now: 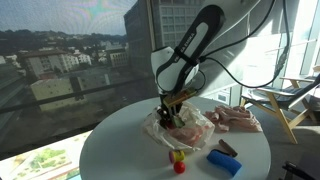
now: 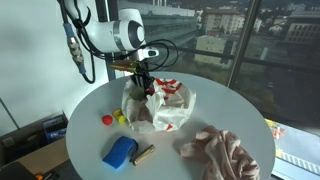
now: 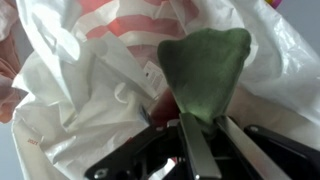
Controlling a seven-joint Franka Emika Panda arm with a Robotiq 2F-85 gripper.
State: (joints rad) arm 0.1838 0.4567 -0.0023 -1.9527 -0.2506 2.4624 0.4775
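My gripper (image 3: 205, 122) is shut on the lower tip of a flat dark green thing (image 3: 208, 65), soft-looking and rounded. It hangs right over a crumpled white plastic bag (image 3: 90, 90) with red stripes. In both exterior views the gripper (image 1: 172, 103) (image 2: 143, 80) points down into the top of the bag (image 1: 185, 128) (image 2: 165, 108), which sits in the middle of a round white table (image 1: 120, 150) (image 2: 90, 140). What the bag holds is hidden, except for something red under the green thing.
A pink crumpled cloth (image 1: 232, 118) (image 2: 222, 152) lies beside the bag. A blue block (image 1: 224, 161) (image 2: 120, 152) and a brown stick (image 1: 228, 148) (image 2: 144, 153) lie near the table edge, with small red and yellow pieces (image 1: 178, 157) (image 2: 112, 118). A chair (image 1: 285, 100) stands beyond the table.
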